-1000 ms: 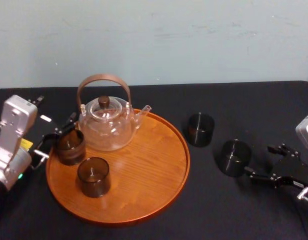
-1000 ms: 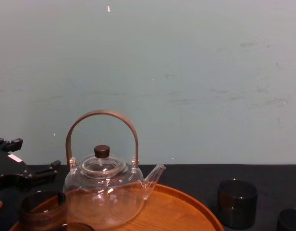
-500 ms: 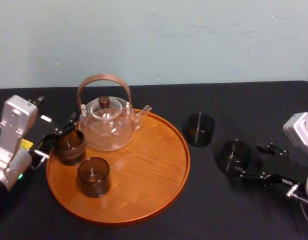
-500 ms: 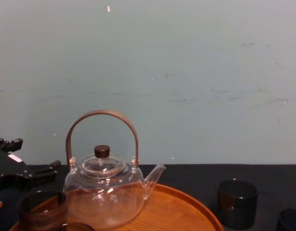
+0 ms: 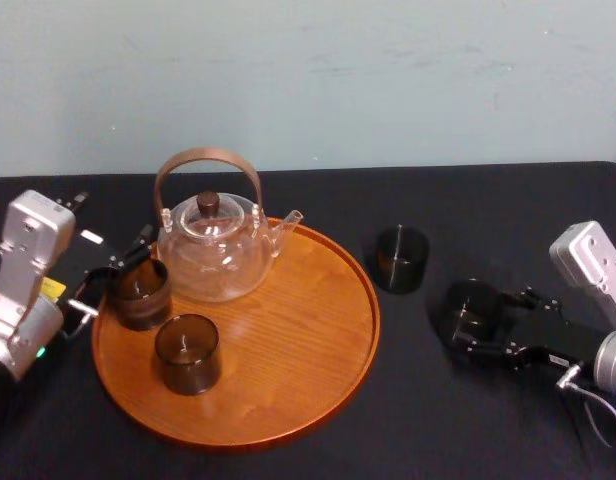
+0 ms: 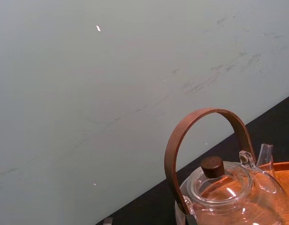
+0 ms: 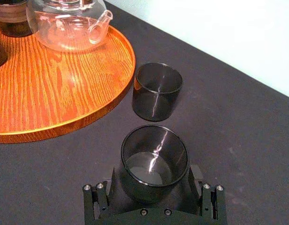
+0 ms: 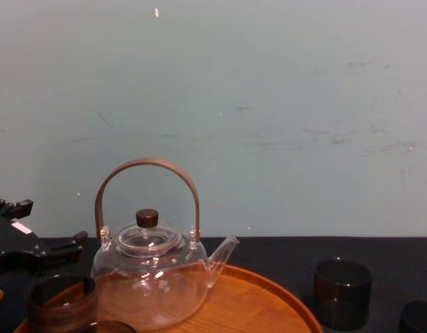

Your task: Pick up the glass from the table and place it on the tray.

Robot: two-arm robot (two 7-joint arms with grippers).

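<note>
Head view: the desk (image 5: 468, 200), covered in black cloth, carried every item.

The tray (image 5: 288, 350) lay on its left half. It held three things, with bare wood across its near and right parts. That free space was judged sufficient for another glass.

The glass teapot (image 5: 213, 250) stood at the far side of the tray. Its lid was on and its handle upright. No liquid was visible inside.

The right hand (image 5: 483, 322) lay low over the desk, well to the right of the tray. Its jaws were released and spread either side of the glass (image 7: 154, 159). The glass was upright on the desk between them and not lifted. This placement was judged to be the set-up for a side grasp, with closing as the next move.

The left hand (image 5: 108, 280) rested idle and released at the tray's left edge.

A second glass (image 5: 401, 259) stood on the desk just beyond the first, between it and the tray rim. It was judged liable to be knocked on the way across.

Two further glasses (image 5: 187, 352) (image 5: 140, 292) stood on the left part of the tray. One was near; the other was beside the left hand.

All four glasses appeared empty.
</note>
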